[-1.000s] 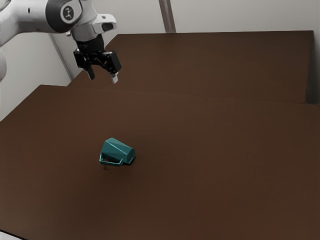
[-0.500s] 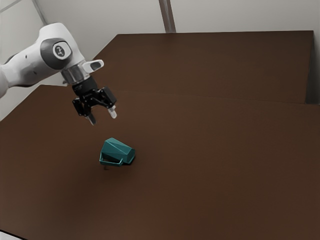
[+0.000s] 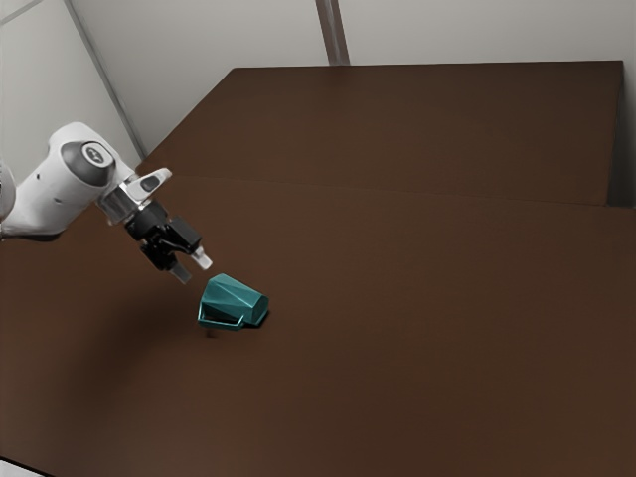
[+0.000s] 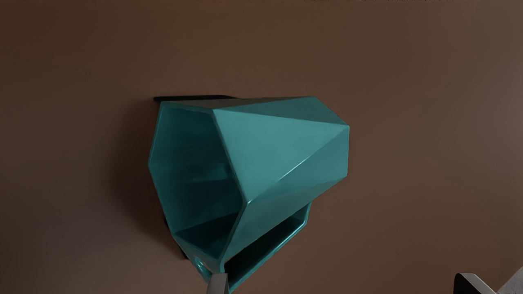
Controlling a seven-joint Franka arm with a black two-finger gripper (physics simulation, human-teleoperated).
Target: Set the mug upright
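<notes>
The teal faceted mug lies on its side on the brown table, its handle toward the exterior view's bottom. My gripper is open, just above and to the exterior view's left of the mug. In the wrist view the mug shows its hollow mouth and its loop handle. There the gripper has its fingertips wide apart with nothing between them; one tip overlaps the handle's end near the rim, and whether they touch I cannot tell.
The brown tabletop spreads around the mug. Pale walls stand behind the table's far edge. A white, black-edged corner shows at the exterior view's bottom left.
My arm has come down and toward the exterior view's left, bringing the gripper from well above the table to close beside the mug. The mug has not moved.
</notes>
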